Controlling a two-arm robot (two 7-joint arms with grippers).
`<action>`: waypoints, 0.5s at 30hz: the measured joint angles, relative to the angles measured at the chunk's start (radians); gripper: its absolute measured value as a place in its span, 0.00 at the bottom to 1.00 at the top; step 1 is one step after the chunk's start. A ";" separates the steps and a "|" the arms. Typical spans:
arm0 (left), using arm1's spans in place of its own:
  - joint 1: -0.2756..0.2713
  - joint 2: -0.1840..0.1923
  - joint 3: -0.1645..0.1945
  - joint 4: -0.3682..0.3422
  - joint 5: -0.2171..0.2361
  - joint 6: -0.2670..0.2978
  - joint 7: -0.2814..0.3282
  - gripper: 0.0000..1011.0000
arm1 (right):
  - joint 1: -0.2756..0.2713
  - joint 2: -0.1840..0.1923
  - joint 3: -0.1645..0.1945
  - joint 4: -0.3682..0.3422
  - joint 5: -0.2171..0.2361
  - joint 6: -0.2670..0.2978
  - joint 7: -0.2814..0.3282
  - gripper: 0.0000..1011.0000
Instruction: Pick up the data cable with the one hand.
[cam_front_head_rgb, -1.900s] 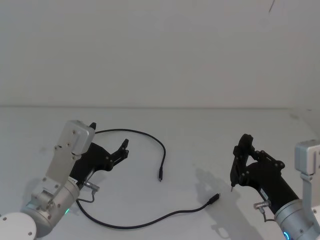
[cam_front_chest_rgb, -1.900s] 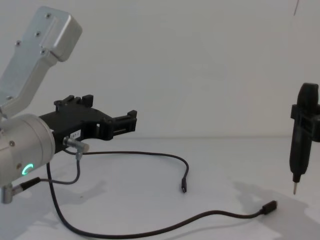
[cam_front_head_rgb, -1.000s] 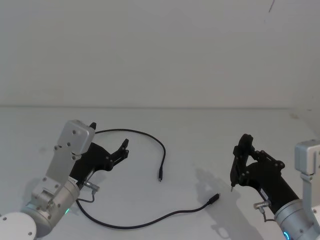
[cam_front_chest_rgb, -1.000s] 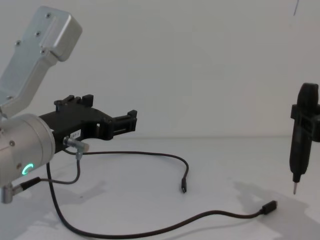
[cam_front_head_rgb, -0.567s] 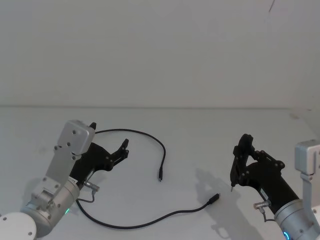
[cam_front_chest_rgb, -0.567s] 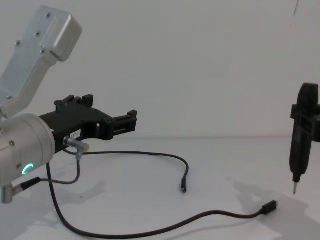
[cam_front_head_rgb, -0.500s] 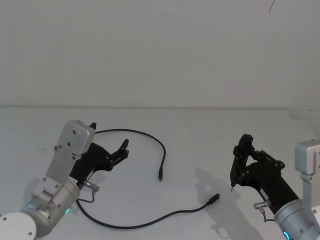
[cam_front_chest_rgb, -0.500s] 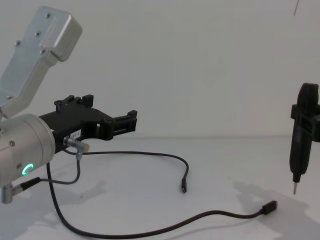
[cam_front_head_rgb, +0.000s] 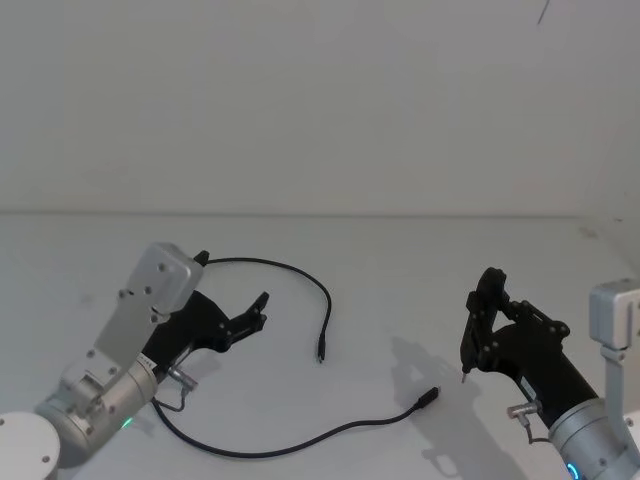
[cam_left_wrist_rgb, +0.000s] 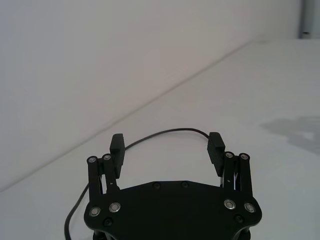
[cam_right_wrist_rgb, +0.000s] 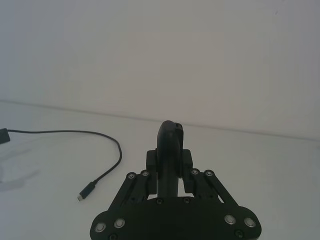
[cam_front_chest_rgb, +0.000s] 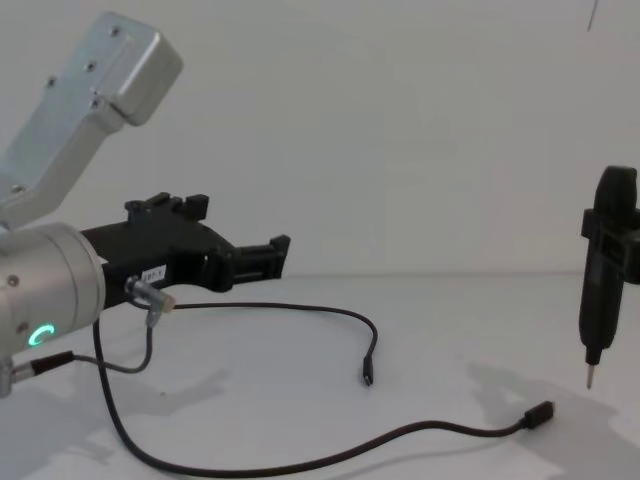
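The data cable (cam_front_head_rgb: 327, 300) is a thin black cord lying in a wide loop on the white table (cam_front_head_rgb: 400, 260). One plug (cam_front_head_rgb: 320, 354) rests mid-table and the other plug (cam_front_head_rgb: 429, 397) nearer me. My left gripper (cam_front_head_rgb: 232, 279), blocky and black, hovers open just above the cord's far arc at the left. In the left wrist view that gripper (cam_left_wrist_rgb: 166, 144) is open with nothing between its fingers, and the cable (cam_left_wrist_rgb: 172, 131) curves past beyond them. In the chest view the left gripper (cam_front_chest_rgb: 262, 262) sits above the cable (cam_front_chest_rgb: 300, 306).
My right gripper (cam_front_head_rgb: 486, 305) stays parked at the right, shut on a slim black pen-like tool (cam_front_chest_rgb: 598, 290) whose metal tip points down at the table. A short grey wire (cam_front_chest_rgb: 150, 335) hangs from my left wrist. A plain white wall rises behind.
My left gripper has shifted a little to the right, over the cord's loop. The cable and the right arm have stayed put.
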 joint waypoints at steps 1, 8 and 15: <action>-0.005 0.009 0.004 -0.002 0.001 0.007 -0.017 0.99 | 0.000 0.000 0.000 0.000 0.000 0.000 0.000 0.28; -0.033 0.050 0.023 -0.010 0.005 0.047 -0.097 0.99 | 0.000 0.000 0.000 0.000 0.000 0.000 0.000 0.28; -0.078 0.089 0.051 -0.015 0.004 0.122 -0.207 0.99 | 0.000 0.000 0.000 0.000 0.000 0.000 0.000 0.28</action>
